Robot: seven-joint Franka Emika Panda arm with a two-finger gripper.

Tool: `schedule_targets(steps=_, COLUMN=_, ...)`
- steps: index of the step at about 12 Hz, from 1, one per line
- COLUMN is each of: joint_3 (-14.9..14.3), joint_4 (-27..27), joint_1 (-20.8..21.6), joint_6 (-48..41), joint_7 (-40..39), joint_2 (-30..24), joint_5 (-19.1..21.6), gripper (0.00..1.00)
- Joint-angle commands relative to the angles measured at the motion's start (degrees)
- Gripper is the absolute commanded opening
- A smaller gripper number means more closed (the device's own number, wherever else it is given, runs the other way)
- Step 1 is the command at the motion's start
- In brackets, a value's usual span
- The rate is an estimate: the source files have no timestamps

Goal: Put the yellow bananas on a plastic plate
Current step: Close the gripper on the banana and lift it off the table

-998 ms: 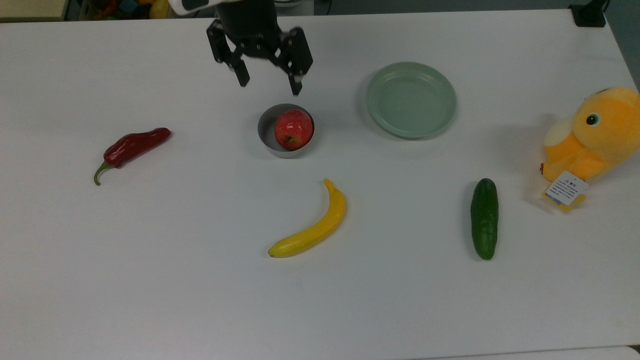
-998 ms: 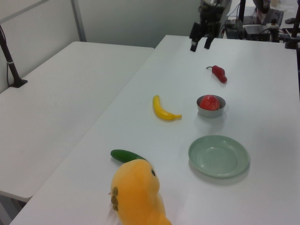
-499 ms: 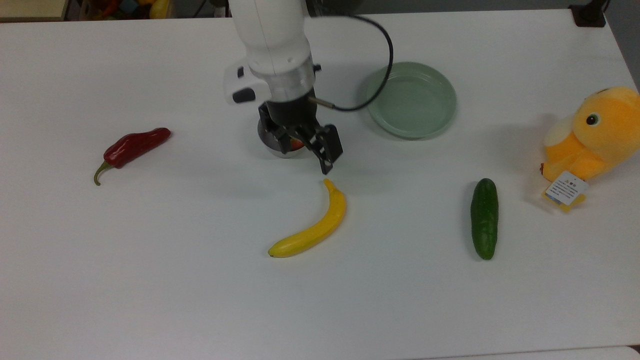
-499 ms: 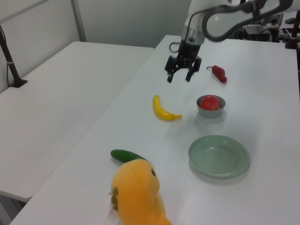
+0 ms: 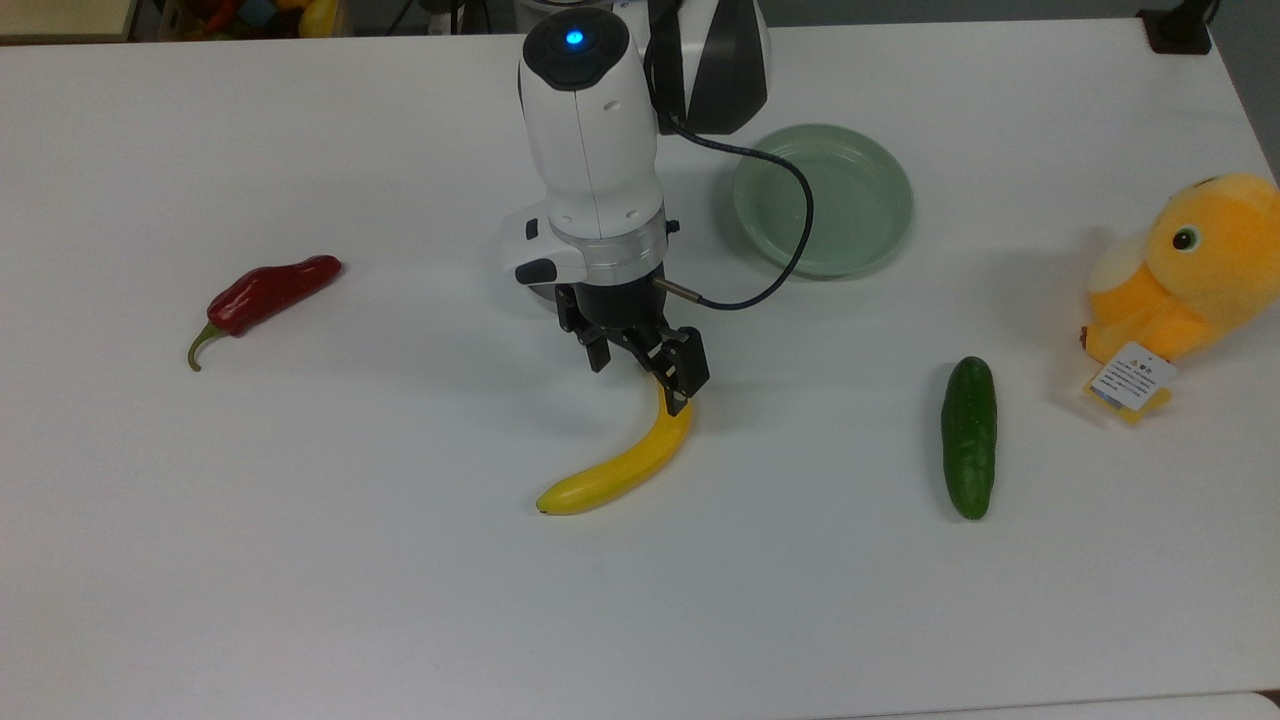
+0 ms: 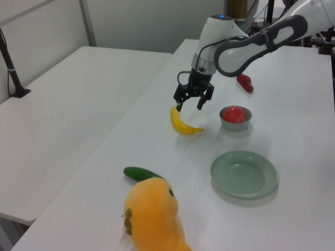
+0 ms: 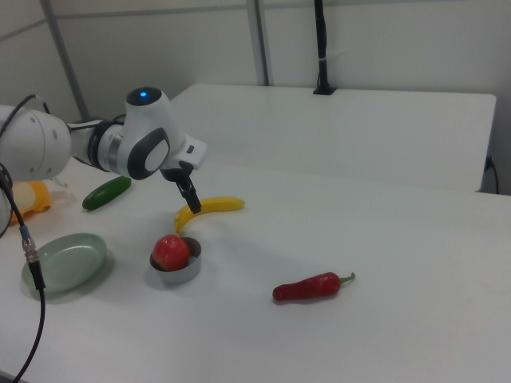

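Grey bowl holds a red apple.

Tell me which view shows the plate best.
The left view: the plastic plate lies whole and bare. In the top view the arm and cable cross its rim; in the right view it lies small at the edge.

text: none legible | tag on plush toy: print too small
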Motion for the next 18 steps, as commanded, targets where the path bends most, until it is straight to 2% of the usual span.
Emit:
schedule_targets(steps=1, joint_3=-1.4, joint_4=5.2, joint_1=1.3, joint_6=2.1, joint_7=4.5, joint_2=5.4, joint_5=-3.0, gripper=1.0)
schedule_targets(steps=5, joint_3=-0.8, joint_4=5.8, joint_1=1.3, joint_6=4.2, joint_7=6.7, joint_2=8.8, joint_5=-7.4, gripper=1.0)
schedule_targets(steps=6, joint_3=-0.7, joint_4=5.9, joint_1=1.7, joint_6=4.2, joint_7=6.8, joint_2=9.2, joint_5=-8.5, gripper=0.83)
schedule_targets(steps=7, joint_3=-0.7, joint_4=5.9, joint_1=1.7, joint_6=4.4, joint_7=7.8, joint_2=9.3, joint_5=-9.1, gripper=0.46)
schedule_targets(steps=8, joint_3=-0.7, joint_4=5.9, joint_1=1.6, joint_6=5.6, joint_7=8.3, joint_2=9.3, joint_5=-9.9, gripper=0.22)
schedule_targets(steps=9, joint_3=-0.7, joint_4=5.8, joint_1=1.5, joint_6=6.7, joint_7=8.3, joint_2=9.3, joint_5=-10.2, gripper=0.19)
schedule_targets(steps=12, joint_3=-0.6, joint_4=5.8, joint_1=1.4, joint_6=6.7, joint_7=8.3, joint_2=9.3, joint_5=-11.6, gripper=0.19)
schedule_targets(steps=17, joint_3=0.6, joint_4=2.1, joint_1=0.9, joint_6=6.1, joint_7=7.9, joint_2=1.4, joint_5=-12.3, gripper=0.19)
schedule_targets(steps=18, joint_3=2.5, joint_4=1.1, joint_1=0.7, joint_6=6.1, joint_7=7.9, joint_2=0.3, joint_5=-12.3, gripper=0.19)
